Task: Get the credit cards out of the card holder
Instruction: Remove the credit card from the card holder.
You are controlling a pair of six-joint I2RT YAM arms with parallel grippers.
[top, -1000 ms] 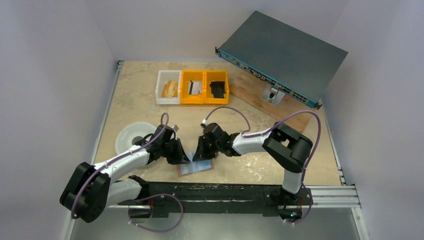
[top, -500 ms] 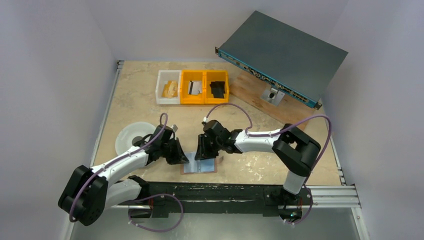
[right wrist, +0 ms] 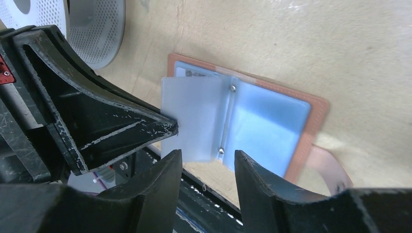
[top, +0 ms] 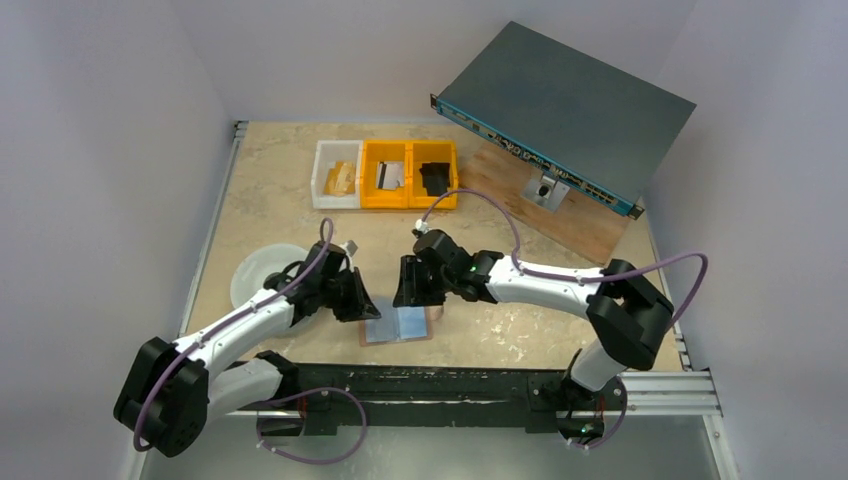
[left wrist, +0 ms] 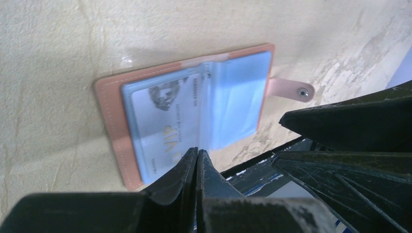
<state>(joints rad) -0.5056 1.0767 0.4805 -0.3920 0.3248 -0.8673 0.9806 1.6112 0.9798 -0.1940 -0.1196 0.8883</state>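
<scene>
1. The card holder [top: 398, 326] lies open and flat on the beige, stone-look table [top: 280, 200]. It is close to the near edge, between the 2 arms.
2. It is soft pinkish-tan leather with a stitched edge, and it is shaped like a tiny book. Its inside faces are shiny pale blue.
3. A small rounded snap tab [left wrist: 291, 90] with a metal stud sticks out from 1 side.
4. A thin, flat credit card [left wrist: 160, 126] sits in a pocket on 1 half of the holder. It is silvery blue with "VIP" printed on it.
5. A cloudy plastic page [right wrist: 192, 116] stands up from the middle fold, where 2 little metal studs show.
6. The left gripper [left wrist: 197, 155] has its 2 black, scratched fingers pressed tight together, with nothing seen between them. The tips are above the holder, by the raised plastic page, but I cannot tell if they touch it.
7. The right gripper [right wrist: 209, 162] is partly open and holds nothing. It hangs by the holder's far side.
8. At the back, 2 yellow plastic bins [top: 390, 201] and 1 white bin [top: 335, 203] stand in a row.
9. A round white disc [top: 250, 270] with tiny holes lies to the left.
10. A flat grey metal box [top: 570, 100] leans over a wooden board [top: 580, 232] at the back right.
</scene>
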